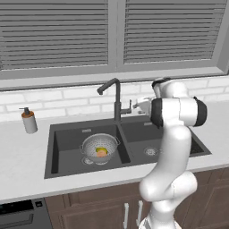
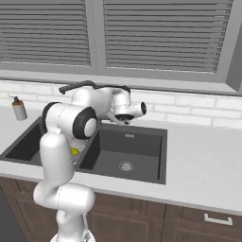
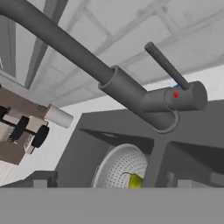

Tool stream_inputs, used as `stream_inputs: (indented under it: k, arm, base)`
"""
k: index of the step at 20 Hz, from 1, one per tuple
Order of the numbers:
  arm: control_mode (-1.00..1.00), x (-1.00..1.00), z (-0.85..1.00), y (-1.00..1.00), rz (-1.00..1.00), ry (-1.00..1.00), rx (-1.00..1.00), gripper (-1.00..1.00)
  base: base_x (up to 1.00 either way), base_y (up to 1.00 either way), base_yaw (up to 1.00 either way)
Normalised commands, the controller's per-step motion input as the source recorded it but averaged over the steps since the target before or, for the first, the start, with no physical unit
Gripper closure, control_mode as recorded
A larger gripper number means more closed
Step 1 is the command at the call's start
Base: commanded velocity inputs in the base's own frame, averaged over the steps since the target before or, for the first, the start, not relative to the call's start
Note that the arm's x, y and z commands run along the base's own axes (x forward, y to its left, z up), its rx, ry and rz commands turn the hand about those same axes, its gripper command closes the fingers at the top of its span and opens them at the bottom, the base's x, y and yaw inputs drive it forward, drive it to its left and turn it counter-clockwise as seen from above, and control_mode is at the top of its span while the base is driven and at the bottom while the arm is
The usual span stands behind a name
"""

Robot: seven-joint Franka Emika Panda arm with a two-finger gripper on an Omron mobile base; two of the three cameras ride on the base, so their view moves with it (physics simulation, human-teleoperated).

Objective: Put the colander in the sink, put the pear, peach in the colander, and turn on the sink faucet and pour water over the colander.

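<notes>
Two fruits, pear (image 1: 100, 150) and peach (image 1: 103, 153), are sitting in the colander (image 1: 99, 148) at centre frame; we are hovering our gripper (image 1: 142, 105), jaws wide, beside the sink faucet (image 1: 116, 96); soap bottle (image 1: 28, 120) at left.

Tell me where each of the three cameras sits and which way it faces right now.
Left base view: behind the arm on its left, looking forward and down at the sink, colander and faucet; the white arm rises at lower right.
Right base view: behind on the right, facing the same sink; the arm rises at lower left, partly covering the left basin.
Hand view: on the hand, rolled, close on the faucet lever, colander beyond.
All three share the faucet and sink.
</notes>
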Motion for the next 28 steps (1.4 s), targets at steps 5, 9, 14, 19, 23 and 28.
stream_inputs:
  k: [5,9,14,19,23,28]
  arm:
    - [-1.00,0.40,-0.09,0.23,0.00,-0.03,0.00,-1.00]
    - [-1.00,0.47,0.00,0.05,0.00,-0.03,0.00,-1.00]
    - [-1.00,0.36,-0.16,0.00,0.00,-0.03,-0.04,-1.00]
    - [-1.00,0.29,-0.33,0.00,0.00,-0.03,-0.08,-1.00]
    - [-1.00,0.31,-0.29,0.00,0.00,-0.03,-0.08,-1.00]
    - [-1.00,0.30,-0.13,0.00,0.00,-0.02,-0.03,-1.00]
  base:
    - [0.00,0.00,0.00]
    - [0.00,0.00,0.00]
    - [0.00,0.00,0.00]
    - [0.00,0.00,0.00]
    - [0.00,0.00,0.00]
    - [0.00,0.00,0.00]
